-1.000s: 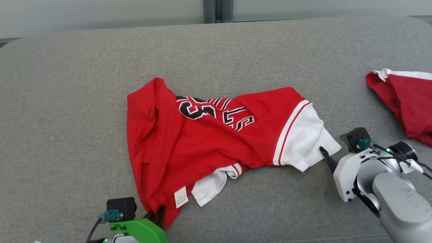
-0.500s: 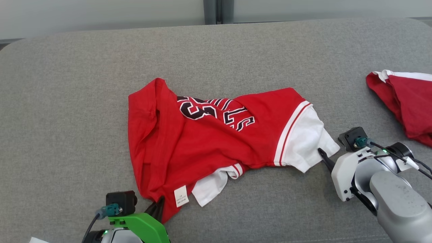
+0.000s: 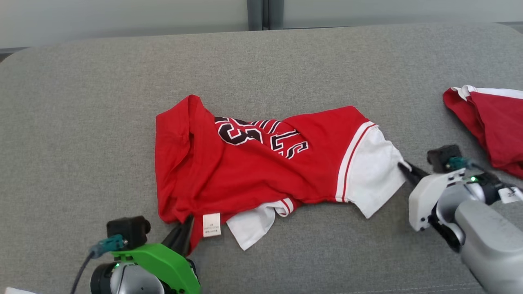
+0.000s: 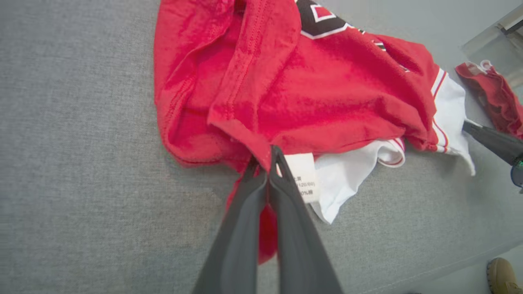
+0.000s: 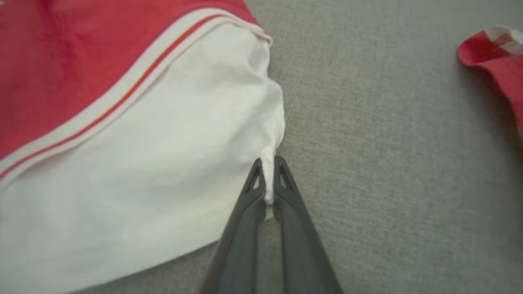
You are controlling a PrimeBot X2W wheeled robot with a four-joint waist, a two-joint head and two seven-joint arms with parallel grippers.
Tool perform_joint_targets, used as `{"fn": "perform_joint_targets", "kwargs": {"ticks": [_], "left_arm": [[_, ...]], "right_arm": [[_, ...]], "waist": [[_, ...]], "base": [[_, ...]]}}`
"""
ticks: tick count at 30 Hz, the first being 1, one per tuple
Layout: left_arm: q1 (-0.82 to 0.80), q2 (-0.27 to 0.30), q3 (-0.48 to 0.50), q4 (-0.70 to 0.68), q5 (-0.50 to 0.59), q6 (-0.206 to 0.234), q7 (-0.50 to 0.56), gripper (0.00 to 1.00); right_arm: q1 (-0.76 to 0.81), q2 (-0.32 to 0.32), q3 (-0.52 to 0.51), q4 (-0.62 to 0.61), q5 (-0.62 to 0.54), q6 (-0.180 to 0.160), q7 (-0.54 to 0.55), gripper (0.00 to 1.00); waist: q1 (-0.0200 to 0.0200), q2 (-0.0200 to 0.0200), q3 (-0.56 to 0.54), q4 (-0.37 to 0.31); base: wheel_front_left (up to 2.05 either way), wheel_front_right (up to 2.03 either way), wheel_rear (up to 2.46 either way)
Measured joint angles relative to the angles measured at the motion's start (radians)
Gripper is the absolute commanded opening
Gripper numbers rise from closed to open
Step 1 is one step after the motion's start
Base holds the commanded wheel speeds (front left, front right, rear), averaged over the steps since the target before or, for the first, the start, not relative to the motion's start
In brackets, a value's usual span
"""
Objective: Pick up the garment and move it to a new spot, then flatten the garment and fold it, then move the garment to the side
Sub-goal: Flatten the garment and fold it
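Nearest, the left jaws are clenched on the red hem corner of the garment (image 3: 253,171). Their dark fingers (image 4: 241,228) press together with a fold of red cloth pinched at the tips and more of it bulging beneath them. Just right of those tips sits a white care label (image 4: 304,177). Beyond the label a small white sleeve end (image 4: 347,171) with a red-striped cuff pokes out from under the red body.

A little farther off, the right jaws are grasping a thin pinch of the big white sleeve (image 5: 143,163). That edge is caught between the long fingers (image 5: 245,228), and the sleeve spreads away to the left of the tips.

Between the two sets of jaws the garment lies crumpled on the grey padded surface (image 3: 81,102). Its black-and-white lettering (image 3: 261,139) is on the side away from both.

Right of the right jaws, and apart from them, rests a second red cloth (image 3: 494,130) with white trim. Farthest back the surface ends at a pale wall with a dark post (image 3: 261,12).
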Motion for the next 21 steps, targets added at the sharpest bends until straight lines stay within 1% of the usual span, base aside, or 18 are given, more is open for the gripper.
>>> {"fn": "perform_joint_targets", "kwargs": {"ticks": [3, 6, 8, 12, 13, 17, 19, 21], "left_arm": [[0.002, 0.011, 0.029, -0.084, -0.040, -0.001, 0.015, 0.00], [0.018, 0.027, 0.056, -0.192, -0.089, -0.009, 0.046, 0.00], [0.030, 0.037, 0.076, -0.263, -0.118, -0.011, 0.068, 0.00], [0.045, 0.053, 0.103, -0.393, -0.182, -0.015, 0.109, 0.00], [0.046, 0.058, 0.113, -0.446, -0.216, -0.018, 0.128, 0.00], [0.016, 0.072, 0.128, -0.540, -0.277, -0.027, 0.170, 0.00], [-0.019, 0.084, 0.138, -0.580, -0.322, -0.035, 0.200, 0.00], [-0.075, 0.117, 0.157, -0.610, -0.359, -0.041, 0.239, 0.00]], "right_arm": [[-0.011, -0.053, -0.023, -0.077, 0.079, 0.000, -0.027, 0.00], [-0.019, -0.120, -0.055, -0.193, 0.152, 0.000, -0.034, 0.00], [-0.018, -0.169, -0.095, -0.278, 0.208, 0.000, -0.031, 0.00], [-0.005, -0.244, -0.223, -0.459, 0.318, 0.000, -0.010, 0.00], [0.011, -0.268, -0.294, -0.549, 0.364, -0.001, 0.012, 0.00], [0.033, -0.282, -0.437, -0.700, 0.430, -0.001, 0.063, 0.00], [0.033, -0.283, -0.512, -0.759, 0.443, -0.001, 0.095, 0.00], [0.028, -0.287, -0.576, -0.795, 0.441, -0.001, 0.132, 0.00]], "waist": [[0.0000, 0.0000, -0.005, -0.004], [0.0000, 0.0000, -0.011, -0.013], [0.0000, 0.0000, -0.013, -0.020], [0.0000, 0.0000, -0.014, -0.035], [0.0000, 0.0000, -0.009, -0.041], [0.0000, 0.0000, 0.006, -0.048], [0.0000, 0.0000, 0.016, -0.050], [0.0000, 0.0000, 0.028, -0.050]], "base": [[0.00, 0.00, 0.00], [0.00, 0.00, 0.00], [0.00, 0.00, 0.00], [0.00, 0.00, 0.00], [0.00, 0.00, 0.00], [0.00, 0.00, 0.00], [0.00, 0.00, 0.00], [0.00, 0.00, 0.00]]}}
